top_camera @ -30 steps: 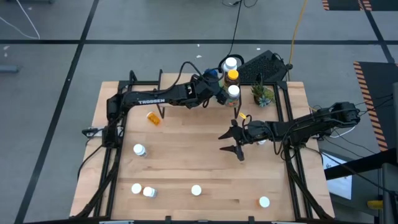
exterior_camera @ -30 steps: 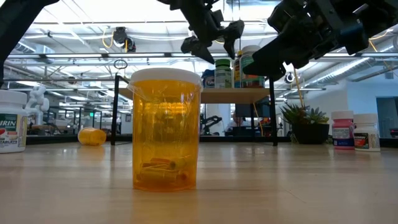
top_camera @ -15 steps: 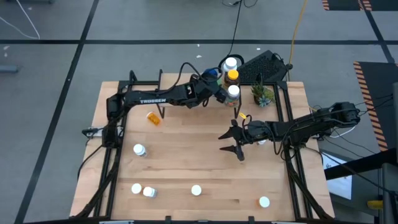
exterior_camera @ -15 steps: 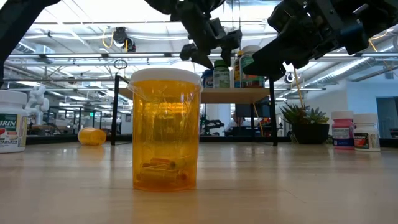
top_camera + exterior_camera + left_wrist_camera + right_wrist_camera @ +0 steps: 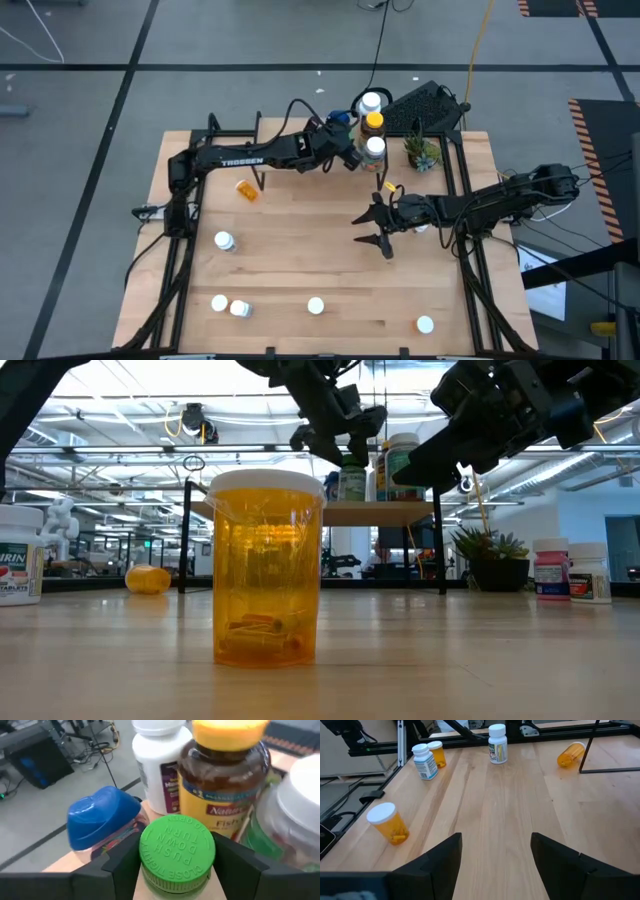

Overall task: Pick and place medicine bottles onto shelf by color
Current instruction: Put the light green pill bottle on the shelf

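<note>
My left tool (image 5: 175, 870) has come down a touch over the shelf (image 5: 375, 513), fingers snug around the green-capped bottle (image 5: 177, 851), which already stands beside the blue one (image 5: 102, 822). Right tool (image 5: 380, 226) hangs partly open, empty (waiting). Wooden worktop (image 5: 300, 250), other bottles scattered, lab behind.

One shelf (image 5: 370, 513) at the worktop's far edge. Five medicine bottles on it: one white bottle (image 5: 157, 765), one yellow-capped amber bottle (image 5: 225, 795), one blue-capped bottle (image 5: 100, 820), one green-capped bottle (image 5: 177, 852), one white-capped green bottle (image 5: 375, 146). Six on the worktop (image 5: 300, 250): one orange bottle (image 5: 245, 189) lying down, five white-capped standing bottles (image 5: 224, 240). Two more labelled bottles (image 5: 551, 568) near the right edge. One potted plant (image 5: 422, 152). Two arms.
</note>
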Robot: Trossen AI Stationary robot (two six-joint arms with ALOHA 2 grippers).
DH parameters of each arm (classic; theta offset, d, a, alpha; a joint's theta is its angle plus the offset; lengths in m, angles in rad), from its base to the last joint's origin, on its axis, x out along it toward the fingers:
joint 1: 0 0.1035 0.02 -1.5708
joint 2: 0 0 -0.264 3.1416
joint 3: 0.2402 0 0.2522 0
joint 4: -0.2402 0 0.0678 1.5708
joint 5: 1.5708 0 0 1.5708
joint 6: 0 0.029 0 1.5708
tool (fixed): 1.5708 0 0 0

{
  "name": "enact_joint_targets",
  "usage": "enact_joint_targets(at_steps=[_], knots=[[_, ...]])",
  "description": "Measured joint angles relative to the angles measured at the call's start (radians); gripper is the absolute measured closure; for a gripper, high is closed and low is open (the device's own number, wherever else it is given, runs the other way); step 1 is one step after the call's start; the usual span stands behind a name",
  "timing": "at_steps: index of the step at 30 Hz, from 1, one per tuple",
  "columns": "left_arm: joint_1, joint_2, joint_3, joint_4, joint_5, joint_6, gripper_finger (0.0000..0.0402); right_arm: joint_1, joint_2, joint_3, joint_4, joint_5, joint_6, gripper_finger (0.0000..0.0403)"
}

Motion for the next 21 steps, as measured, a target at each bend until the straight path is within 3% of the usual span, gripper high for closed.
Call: enact_joint_targets(at_steps=[10,15,21], knots=[[0.045,-0.033,0.0,-0.022,0.165,0.126,0.0196,-0.004,0.0,0.0,-0.006,0.002,-0.004,0.017],[0.08,-0.029,0.0,-0.031,0.234,0.163,0.0173,-0.004,0.0,0.0,-0.006,0.001,0.0,0.017],[0.088,-0.028,0.0,-0.032,0.237,0.251,0.0163,-0.004,0.0,0.0,-0.005,0.001,-0.003,0.017]])
